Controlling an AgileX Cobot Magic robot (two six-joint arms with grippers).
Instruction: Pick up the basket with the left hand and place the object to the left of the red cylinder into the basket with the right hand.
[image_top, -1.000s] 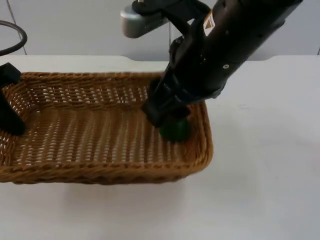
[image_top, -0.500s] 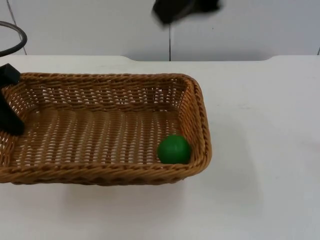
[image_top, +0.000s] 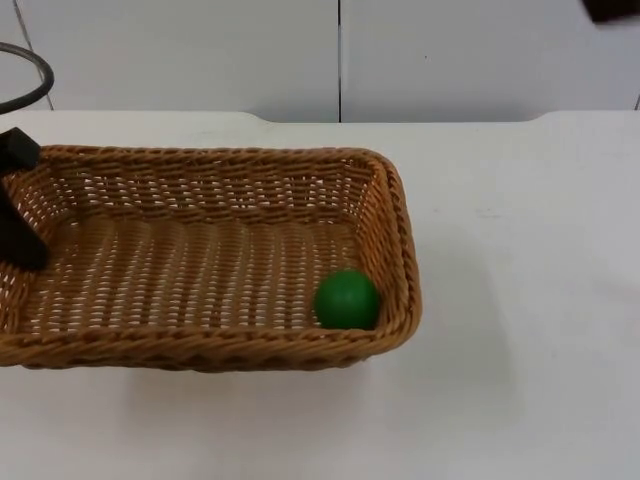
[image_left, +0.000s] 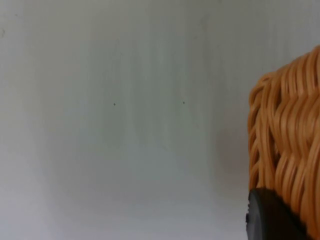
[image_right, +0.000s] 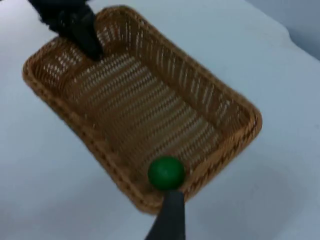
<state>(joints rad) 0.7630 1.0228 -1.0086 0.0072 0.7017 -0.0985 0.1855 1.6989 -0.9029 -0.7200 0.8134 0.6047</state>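
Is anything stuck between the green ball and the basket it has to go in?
No, the ball already lies inside the basket, in a corner against the wall. The left gripper grips the basket's end; the right gripper hangs high up, off to the right of the ball.

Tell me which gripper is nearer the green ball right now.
Right, judging by its wrist view. The right gripper hangs high up, off to the right of the green ball, which lies in the basket. The left gripper grips the basket's opposite end, a full basket-length away.
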